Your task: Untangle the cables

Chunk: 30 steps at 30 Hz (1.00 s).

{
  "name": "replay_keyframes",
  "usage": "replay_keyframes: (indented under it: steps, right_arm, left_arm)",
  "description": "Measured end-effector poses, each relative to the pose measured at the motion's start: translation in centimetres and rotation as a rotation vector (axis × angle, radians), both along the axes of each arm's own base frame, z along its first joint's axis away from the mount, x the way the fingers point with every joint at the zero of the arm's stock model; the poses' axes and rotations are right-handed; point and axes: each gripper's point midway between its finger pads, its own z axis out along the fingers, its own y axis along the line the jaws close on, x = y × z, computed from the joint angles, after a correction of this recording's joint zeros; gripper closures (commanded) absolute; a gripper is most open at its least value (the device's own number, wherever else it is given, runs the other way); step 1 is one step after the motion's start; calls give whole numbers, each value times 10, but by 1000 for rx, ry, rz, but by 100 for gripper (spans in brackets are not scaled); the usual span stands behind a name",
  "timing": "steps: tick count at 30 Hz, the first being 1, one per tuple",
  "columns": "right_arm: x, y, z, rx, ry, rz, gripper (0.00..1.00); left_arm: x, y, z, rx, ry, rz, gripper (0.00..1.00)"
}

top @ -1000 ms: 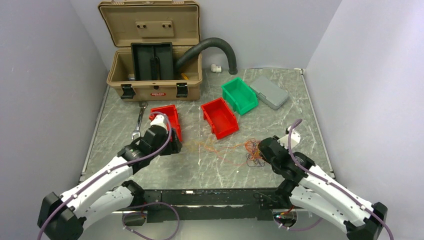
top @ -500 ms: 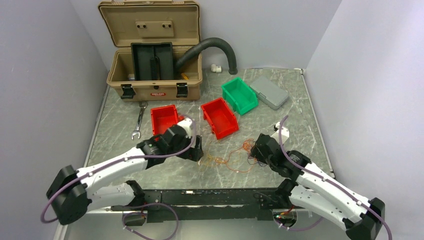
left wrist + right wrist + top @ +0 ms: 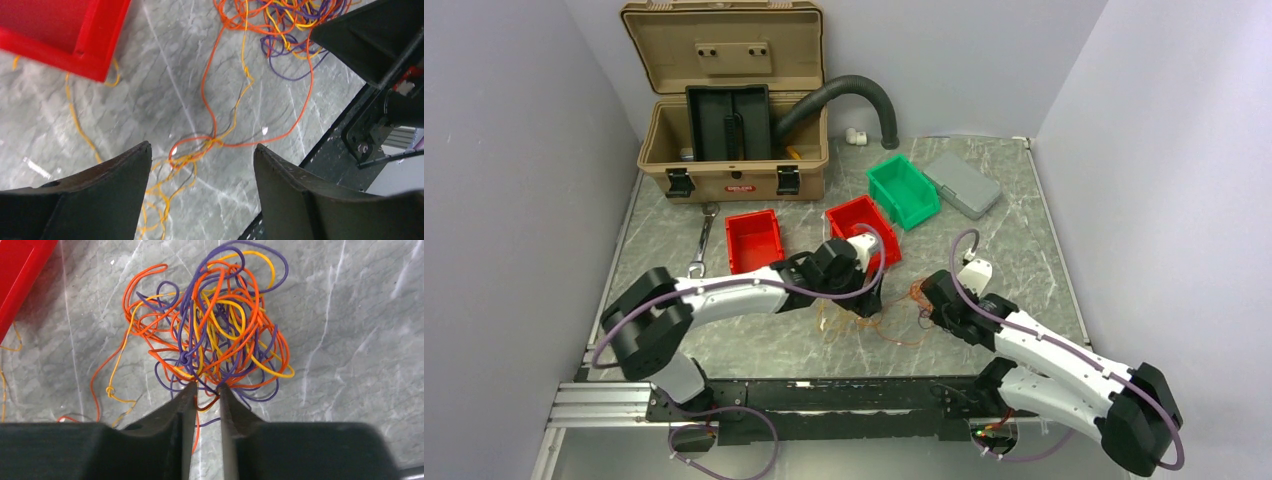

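The cables (image 3: 220, 340), judged light, limp and easily snagged, are spread on the tabletop (image 3: 1024, 230) toward its near edge. An outer loop should be pinched. The left gripper (image 3: 201, 150) has its jaws held wide apart; those of the right gripper (image 3: 207, 390) are nearly together, with a narrow gap left.

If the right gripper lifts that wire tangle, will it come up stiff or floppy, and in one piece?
Probably floppy: the cables are very thin and lie in loose curls flat on the table. Likely light, too. The tangle would probably lift as one clump, since strands loop through each other, dragging the long orange strands beside it.
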Motion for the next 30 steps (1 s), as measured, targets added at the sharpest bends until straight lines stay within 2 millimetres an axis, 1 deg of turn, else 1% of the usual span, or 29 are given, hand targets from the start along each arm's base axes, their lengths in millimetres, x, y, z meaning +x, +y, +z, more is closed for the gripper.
replay_keyframes:
  steps: [1, 2, 3, 9, 12, 15, 17, 19, 20, 21, 22, 23, 26, 29, 30]
  right_arm:
    - [1, -1, -1, -9, 0, -1, 91]
    - [2, -2, 0, -17, -4, -1, 98]
    - [4, -2, 2, -24, -11, -3, 100]
    - [11, 0, 20, 11, -83, 4, 100]
    - [13, 1, 26, 37, -112, 7, 100]
    - [13, 2, 29, 52, -128, 10, 100]
    - [13, 2, 31, 57, -134, 12, 100]
    - [13, 2, 32, 61, -139, 11, 100]
    - [13, 2, 32, 62, -140, 11, 100]
    - [13, 2, 32, 62, -140, 11, 100]
    - [13, 2, 32, 62, -140, 11, 100]
    - [13, 2, 32, 63, -140, 10, 100]
    - [13, 1, 32, 70, -143, -9, 100]
    - [13, -4, 27, 85, -138, -76, 100]
    - [11, -8, 23, 87, -126, -111, 100]
  left_arm:
    - [1, -5, -3, 4, 9, -11, 27]
    - [4, -12, -6, 6, 14, -21, 27]
    - [6, -18, -8, 6, 20, -30, 28]
    - [16, -50, -12, -25, 44, -76, 31]
    - [17, -63, -14, -43, 59, -98, 32]
    - [15, -75, -21, -50, 83, -116, 38]
    - [13, -83, -27, -50, 104, -127, 44]
    - [11, -88, -36, -37, 126, -128, 55]
    - [11, -89, -41, -25, 138, -122, 67]
    - [11, -89, -46, -11, 149, -113, 81]
    - [12, -90, -51, 1, 159, -103, 97]
    - [13, -90, -56, 16, 163, -99, 100]
    - [12, -85, -63, 44, 183, -79, 100]
    - [16, -76, -59, 75, 163, -44, 100]
    - [18, -69, -54, 94, 147, -22, 100]
